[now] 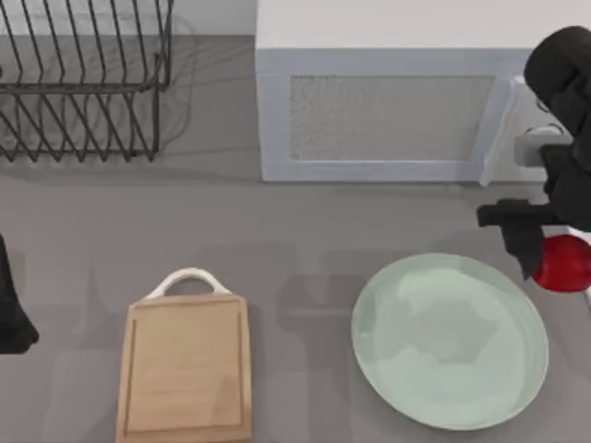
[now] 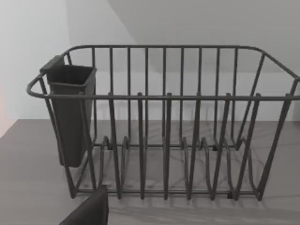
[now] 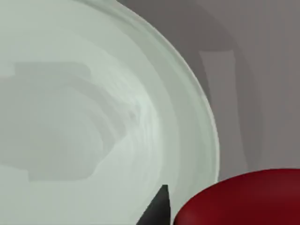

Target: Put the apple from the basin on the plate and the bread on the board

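Carrying the small glossy red apple (image 1: 563, 262) at the table's right edge, the right gripper (image 1: 540, 249) has its dark fingers pinched on the fruit, which hangs just off the large round pale mint-green plate (image 1: 450, 392) at about its two o'clock rim. The right wrist view looks down on the plate's shallow raised rim with the apple's red bulk close to the lens and one dark fingertip (image 3: 157, 208) beside it, so the fruit seems lifted and near the dish but not yet over its middle. Nothing lies on the plate, so by my reading the first half of the task is underway and unfinished: the apple has yet to be brought inward toward eight o'clock and set down. The rectangular light-wood cutting board (image 1: 185, 369) with its white loop handle, lying at the plate's nine o'clock and well apart from it, is bare, so the bread step has not begun. The left gripper (image 1: 11, 318) sits parked at the table's left edge; I cannot tell how its fingers stand.
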Robot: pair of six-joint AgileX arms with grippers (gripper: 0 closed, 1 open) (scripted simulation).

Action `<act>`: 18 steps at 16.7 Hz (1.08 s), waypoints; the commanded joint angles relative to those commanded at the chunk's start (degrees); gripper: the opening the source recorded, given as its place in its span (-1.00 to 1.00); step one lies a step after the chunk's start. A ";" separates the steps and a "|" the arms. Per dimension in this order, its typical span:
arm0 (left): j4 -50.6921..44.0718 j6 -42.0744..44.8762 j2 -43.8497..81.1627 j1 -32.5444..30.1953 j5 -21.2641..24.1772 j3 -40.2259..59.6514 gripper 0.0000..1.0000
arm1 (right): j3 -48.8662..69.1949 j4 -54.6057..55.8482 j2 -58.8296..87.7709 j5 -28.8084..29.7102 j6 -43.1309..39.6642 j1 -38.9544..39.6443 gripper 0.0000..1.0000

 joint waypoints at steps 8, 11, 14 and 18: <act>0.00 0.00 0.00 0.00 0.00 0.00 1.00 | 4.69 -3.07 -1.97 -0.07 14.98 15.90 -1.00; 0.00 0.00 0.00 0.00 0.00 0.00 1.00 | 5.07 -3.14 -2.06 -0.08 15.81 16.79 -1.00; 0.00 0.00 0.00 0.00 0.00 0.00 1.00 | 5.07 -3.14 -2.06 -0.08 15.81 16.79 -1.00; 0.00 0.00 0.00 0.00 0.00 0.00 1.00 | 5.07 -3.14 -2.06 -0.08 15.81 16.79 -0.40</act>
